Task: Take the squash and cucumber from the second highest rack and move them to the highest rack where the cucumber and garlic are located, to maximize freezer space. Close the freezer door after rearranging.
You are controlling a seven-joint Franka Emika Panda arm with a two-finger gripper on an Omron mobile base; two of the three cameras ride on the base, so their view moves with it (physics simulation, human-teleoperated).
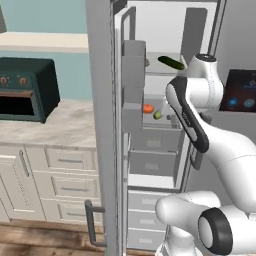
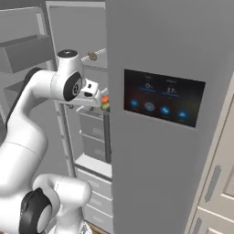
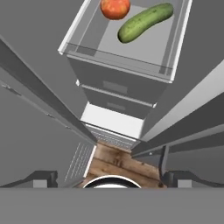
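The freezer [image 1: 150, 165], a tall grey case with white inner walls, stood with its freezer door [image 1: 102, 125] swung wide. On the highest rack [image 1: 155, 70] lay a dark green cucumber [image 1: 171, 62]; one shelf below sat an orange-red squash [image 3: 115, 8] beside a lighter green cucumber [image 3: 144, 22]. The gripper [image 3: 109, 177] hung with its jaws spread wide, holding nothing; no words were legible.

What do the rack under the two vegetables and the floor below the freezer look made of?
Rack: likely clear plastic or glass, since its front rim looks see-through and glossy. Floor: wood planks by the look, brown with visible grain and seams; rendered, so uncertain.
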